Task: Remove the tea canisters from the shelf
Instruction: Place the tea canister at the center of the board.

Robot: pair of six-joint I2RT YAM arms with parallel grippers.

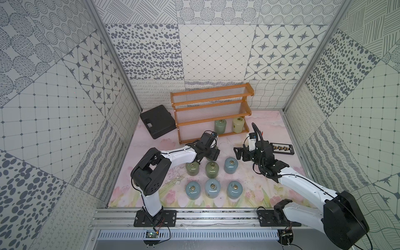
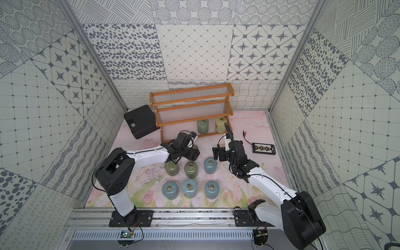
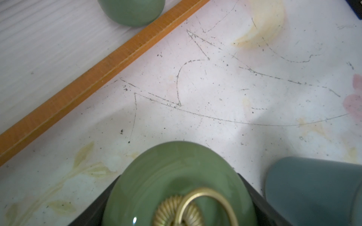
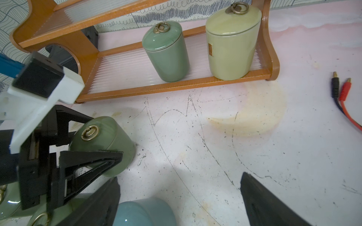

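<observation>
Floral mat [image 1: 249,184]: 6 canisters [image 1: 212,187] | shelf [image 4: 176,86]: sage canister [image 4: 166,52], yellow canister [image 4: 233,43] | left gripper [image 4: 106,137] clamps green canister [image 3: 176,176] | right gripper [image 4: 180,177] released

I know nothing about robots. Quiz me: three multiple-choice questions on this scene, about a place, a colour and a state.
1. Which tier of the shelf has jars? A top B middle C bottom
2. The held jar in the left tool is: A blue B green C yellow
3. The right tool is: A open B shut empty C gripping a jar
C: a green jar and the yellow jar stand there.
B: both wrist views show it green.
A: its jaws stand apart, empty.
</observation>
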